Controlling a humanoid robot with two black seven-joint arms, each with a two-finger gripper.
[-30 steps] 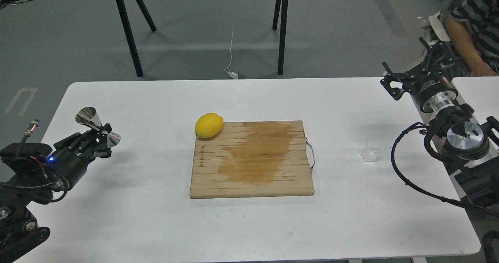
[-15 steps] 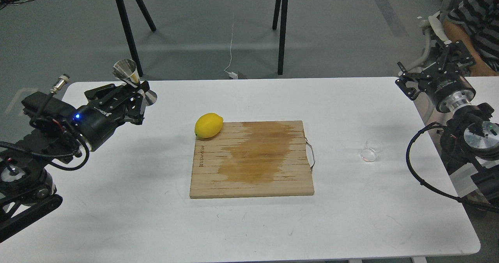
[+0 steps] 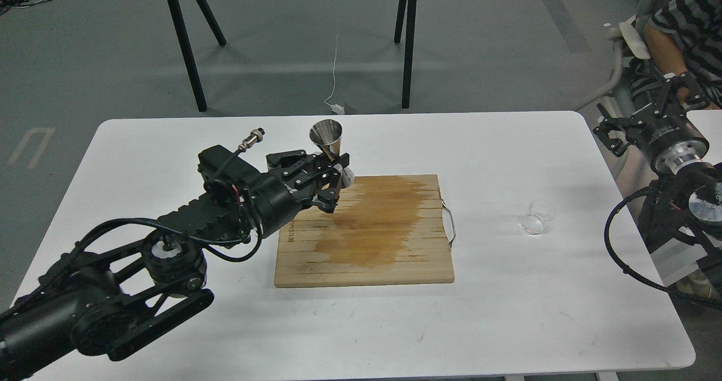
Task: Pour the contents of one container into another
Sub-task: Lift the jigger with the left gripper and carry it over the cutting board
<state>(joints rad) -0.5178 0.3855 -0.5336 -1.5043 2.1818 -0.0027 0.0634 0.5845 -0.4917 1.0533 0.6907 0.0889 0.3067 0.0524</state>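
While the wooden cutting board lies mid-table, the left gripper grips one steel jigger by its waist above the board's far-left corner, axis nearly upright, mouth up. One glass cup stands right of the board. The right gripper, farther right, is open and empty. Beyond lies grey floor.
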